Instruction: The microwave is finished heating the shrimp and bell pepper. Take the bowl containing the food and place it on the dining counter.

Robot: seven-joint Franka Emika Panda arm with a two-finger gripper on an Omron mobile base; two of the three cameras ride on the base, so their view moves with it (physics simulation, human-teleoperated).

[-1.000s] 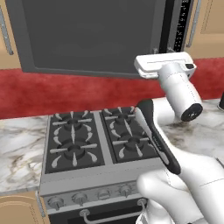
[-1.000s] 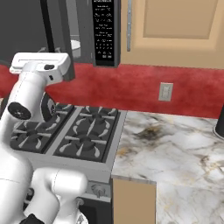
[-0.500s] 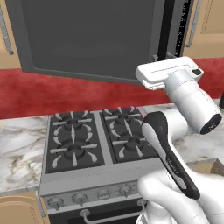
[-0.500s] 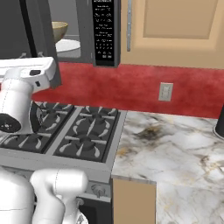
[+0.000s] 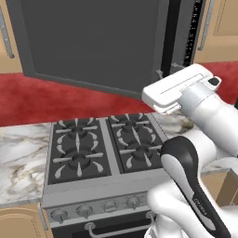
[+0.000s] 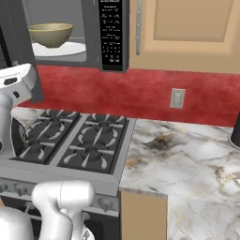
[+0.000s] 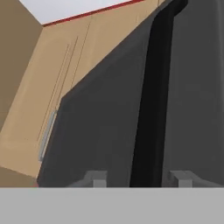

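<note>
Microwave (image 6: 70, 33) door open, bowl (image 6: 50, 34) inside

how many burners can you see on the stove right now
4, on the stove under the microwave: back left, back right, front left and front right. The robot's arm covers part of the front right one.

The microwave (image 6: 70, 33) hangs above the stove with its wide dark grey door (image 5: 93, 44) swung open and its black keypad strip (image 6: 113, 35) facing out. Inside, the beige-tan bowl (image 6: 50, 34) sits upright on the flat white turntable (image 6: 61, 49). What lies in the bowl cannot be made out.
</note>
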